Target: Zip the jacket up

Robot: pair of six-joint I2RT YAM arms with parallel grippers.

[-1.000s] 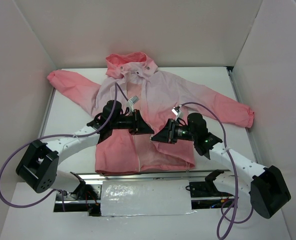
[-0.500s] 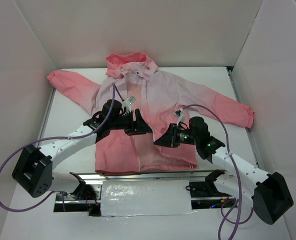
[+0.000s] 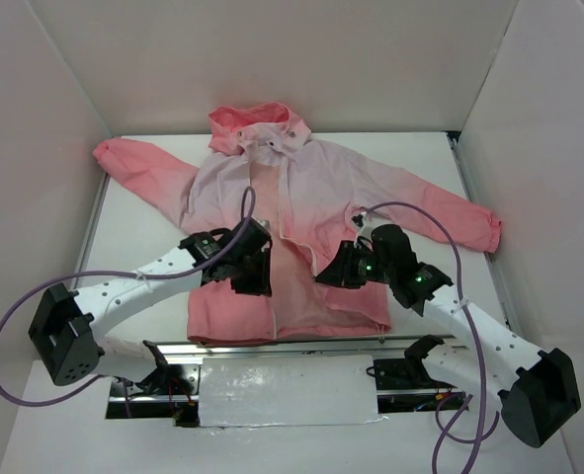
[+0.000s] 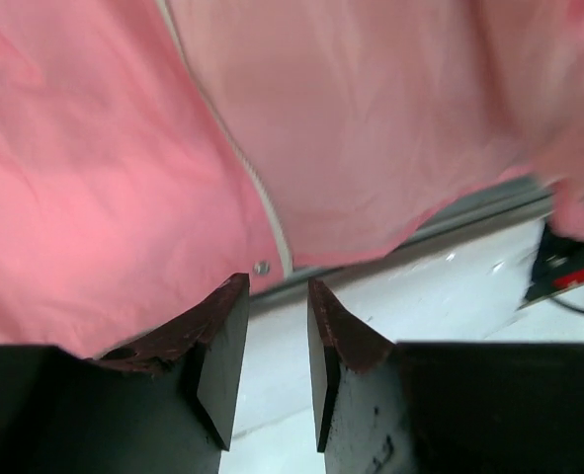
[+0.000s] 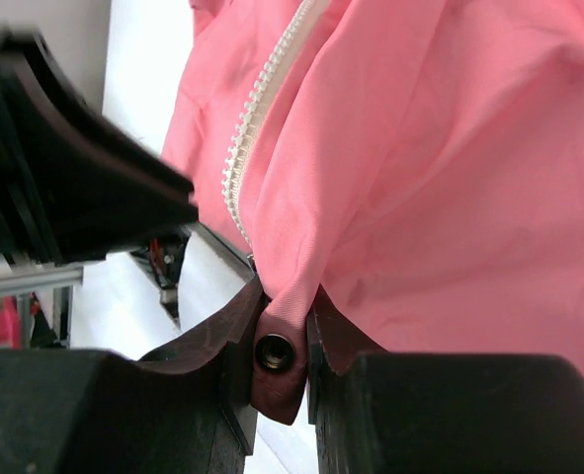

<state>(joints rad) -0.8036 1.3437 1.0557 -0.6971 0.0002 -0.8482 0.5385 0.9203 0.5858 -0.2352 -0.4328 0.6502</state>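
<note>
The pink jacket (image 3: 316, 188) lies flat on the table with its hood at the far side and its front open. My right gripper (image 3: 323, 276) is shut on the hem corner of one front panel (image 5: 390, 178), next to the white zipper teeth (image 5: 257, 109). A snap (image 5: 275, 353) shows between its fingers, and the gripper (image 5: 285, 298) holds that corner lifted. My left gripper (image 3: 255, 284) hovers over the other panel's hem beside the zipper tape (image 4: 242, 158). Its jaws (image 4: 278, 296) stand slightly apart with nothing between them, just past a small snap (image 4: 261, 268).
White walls (image 3: 64, 109) enclose the table on three sides. A metal rail (image 3: 292, 343) runs along the near edge under the hem, with a white wrapped panel (image 3: 287, 390) below it. Purple cables (image 3: 15, 306) loop from both arms. My left gripper also shows in the right wrist view (image 5: 74, 188).
My left gripper has moved from the jacket's chest down toward the hem by the zipper. My right gripper has shifted slightly right, still holding the hem corner, so the front gapes wider.
</note>
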